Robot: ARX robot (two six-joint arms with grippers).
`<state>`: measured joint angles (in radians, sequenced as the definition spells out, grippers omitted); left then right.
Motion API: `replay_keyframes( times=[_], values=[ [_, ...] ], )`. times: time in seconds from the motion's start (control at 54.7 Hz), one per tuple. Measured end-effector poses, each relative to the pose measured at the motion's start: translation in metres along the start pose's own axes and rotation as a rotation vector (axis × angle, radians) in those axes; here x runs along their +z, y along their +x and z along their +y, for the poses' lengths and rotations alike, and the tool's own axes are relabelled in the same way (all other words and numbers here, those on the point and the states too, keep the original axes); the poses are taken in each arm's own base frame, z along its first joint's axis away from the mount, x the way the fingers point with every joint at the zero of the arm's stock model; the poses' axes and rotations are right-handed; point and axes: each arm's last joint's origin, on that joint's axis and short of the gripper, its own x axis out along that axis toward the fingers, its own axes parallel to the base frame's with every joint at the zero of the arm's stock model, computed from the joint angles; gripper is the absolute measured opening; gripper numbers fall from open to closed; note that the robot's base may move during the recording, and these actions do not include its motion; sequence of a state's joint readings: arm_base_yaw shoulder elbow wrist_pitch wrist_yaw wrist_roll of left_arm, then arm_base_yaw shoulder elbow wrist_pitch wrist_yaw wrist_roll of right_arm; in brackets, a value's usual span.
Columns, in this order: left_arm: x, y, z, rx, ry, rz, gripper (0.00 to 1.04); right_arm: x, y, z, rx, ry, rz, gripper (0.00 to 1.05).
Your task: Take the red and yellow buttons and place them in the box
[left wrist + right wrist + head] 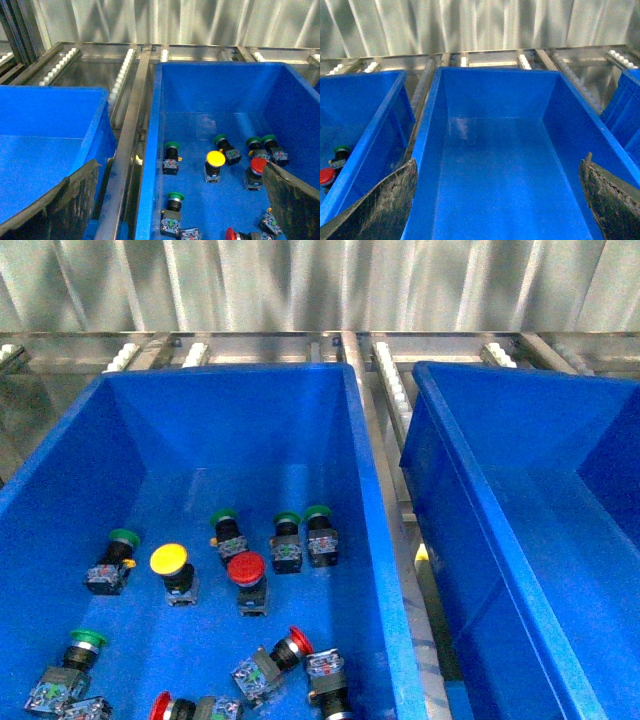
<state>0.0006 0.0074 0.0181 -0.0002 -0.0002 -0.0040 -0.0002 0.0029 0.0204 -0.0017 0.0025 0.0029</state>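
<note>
A yellow button (168, 560) and a red button (246, 568) stand upright on the floor of the left blue bin (375, 540). Two more red buttons (298, 642) (160, 706) lie on their sides nearer the front. In the left wrist view my left gripper (180, 210) hangs open above this bin's near left wall, with the yellow button (215, 159) and a red button (258, 165) ahead of it. My right gripper (497, 205) is open over the empty box (427, 130), which is the right-hand bin (470, 500) in the front view. Neither gripper shows in the front view.
Several green-capped buttons (124, 537) (288, 519) (88, 639) are mixed among the red and yellow ones. A metal roller rail (392, 390) runs between the bins. Another blue bin (50, 150) sits left of the button bin, and one more (626, 100) right of the box.
</note>
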Motion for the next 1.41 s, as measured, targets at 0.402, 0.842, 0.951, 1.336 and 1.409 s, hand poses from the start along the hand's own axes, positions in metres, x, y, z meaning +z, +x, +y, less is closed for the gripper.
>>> replay_keyframes(
  times=[0.402,0.842,0.951,1.336,1.409],
  values=[
    [0.000,0.000,0.000,0.000,0.000,0.000,0.97,0.000,0.000,0.000,0.000,0.000,0.000,0.98],
    [0.000,0.000,0.000,0.000,0.000,0.000,0.97,0.000,0.000,0.000,0.000,0.000,0.000,0.98],
    [-0.001,0.001,0.000,-0.008,0.007,0.027,0.97,0.000,0.000,0.000,0.000,0.000,0.000,0.98],
    [0.022,0.067,-0.007,-0.161,0.280,0.516,0.97,0.000,0.000,0.000,0.002,0.000,0.000,0.98],
    [0.022,0.084,-0.012,-0.191,0.334,0.494,0.97,0.000,0.000,0.000,0.003,0.000,0.000,0.98]
  ],
)
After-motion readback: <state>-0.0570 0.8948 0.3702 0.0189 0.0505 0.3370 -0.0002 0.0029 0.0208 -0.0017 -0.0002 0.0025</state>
